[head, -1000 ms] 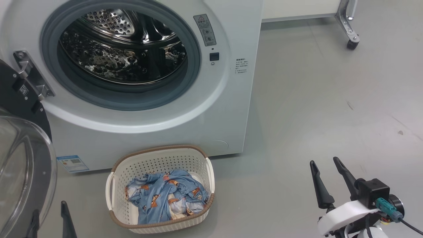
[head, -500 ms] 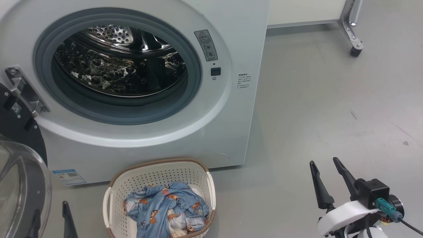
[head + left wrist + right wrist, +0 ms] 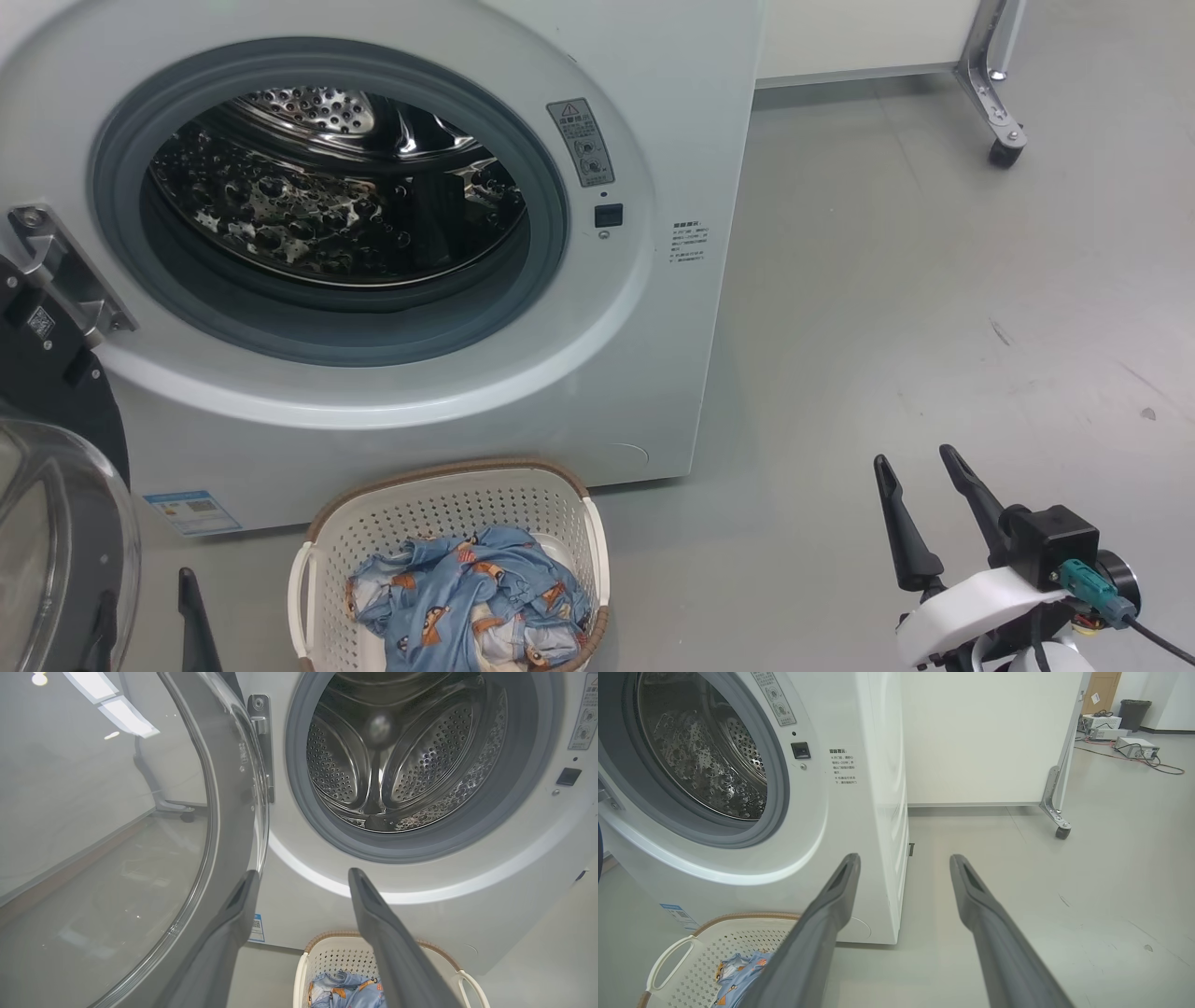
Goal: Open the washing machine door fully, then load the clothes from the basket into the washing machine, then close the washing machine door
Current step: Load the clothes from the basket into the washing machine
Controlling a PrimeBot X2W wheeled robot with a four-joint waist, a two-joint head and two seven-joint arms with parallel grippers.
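The clothes [image 3: 467, 602] lay bunched in the basket [image 3: 439, 513], which sat on the floor [image 3: 887, 280] just in front of the washer [image 3: 653, 355], below the mouth of the drum [image 3: 327, 215]. The basket's long axis ran across the washer's front. It lay between the two grippers but nearer the left gripper [image 3: 303, 872], to that gripper's right and a little ahead. In the left wrist view the blue cloth showed low between the fingers [image 3: 387, 933]. The right gripper [image 3: 914, 455] hung well apart to the basket's right, over bare floor. Both grippers had their fingers spread wide and held nothing.

The door [image 3: 56, 485] stood swung out on the washer's left (its glass dome was just beside the left gripper's outer finger, and whether they touched could not be told). The drum was empty, and all the clothes were in the basket.

Loading seemed the step in hand, and the left arm looked better placed: a reach down and rightward into the basket, then up to the drum, keeping off the door.
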